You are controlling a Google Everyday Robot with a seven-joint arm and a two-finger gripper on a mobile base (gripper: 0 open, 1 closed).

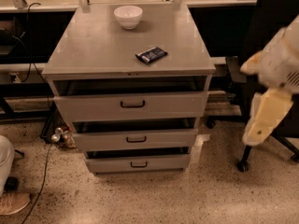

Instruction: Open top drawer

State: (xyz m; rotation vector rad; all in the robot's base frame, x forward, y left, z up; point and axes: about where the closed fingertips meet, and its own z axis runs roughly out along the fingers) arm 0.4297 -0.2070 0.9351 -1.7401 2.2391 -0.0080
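We show one grey metal cabinet (98,45) at the centre of the frame, standing on a speckled floor (140,199). It carries three drawers, each standing partly out of the carcass with a dark gap above its front. The top drawer (93,107), widest and tallest, sits directly under the cabinet top, its dark pull handle (132,104) at mid-front. Below it, toward 6 o'clock, come the middle drawer (103,140) and then the bottom drawer (107,163).

At 3 o'clock, one white arm (282,64) enters from the frame edge and angles down toward 7 o'clock, in front of one black chair (275,17). Its cream gripper (254,132) hangs well apart from the cabinet, touching no drawer; it is fully open.

On the cabinet top, one white bowl (128,17) rests at 12 o'clock and one dark packet (151,55) at 5 o'clock from it.
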